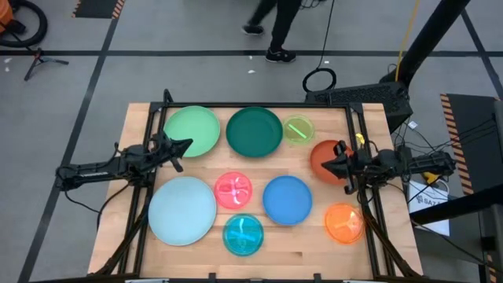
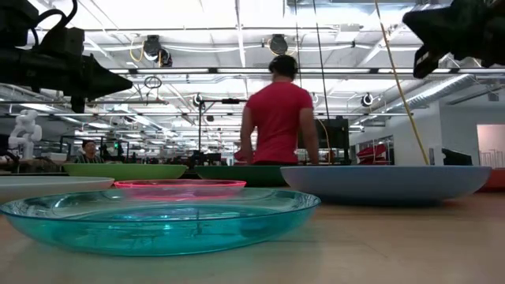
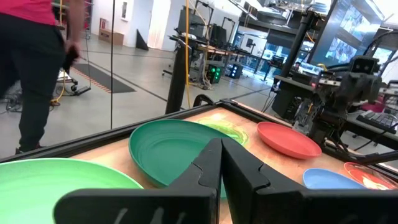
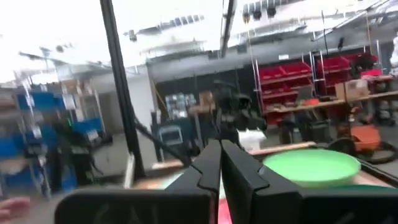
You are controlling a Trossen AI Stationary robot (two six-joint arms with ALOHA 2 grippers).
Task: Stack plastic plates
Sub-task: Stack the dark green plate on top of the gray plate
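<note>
Overhead, left gripper [image 1: 187, 145] and right gripper [image 1: 327, 164] hang closed (both empty) above unstacked plastic plates [image 1: 254, 130].

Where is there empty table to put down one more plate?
Bare wood shows along the near edge of the table, between the cyan plate and the orange plate, below the blue plate. The middle and far rows are packed with plates almost touching.

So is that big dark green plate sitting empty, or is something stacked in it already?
Empty. From above, the dark green plate shows a bare inside, and the left wrist view shows the same; the small lime plate lies beside it.
</note>
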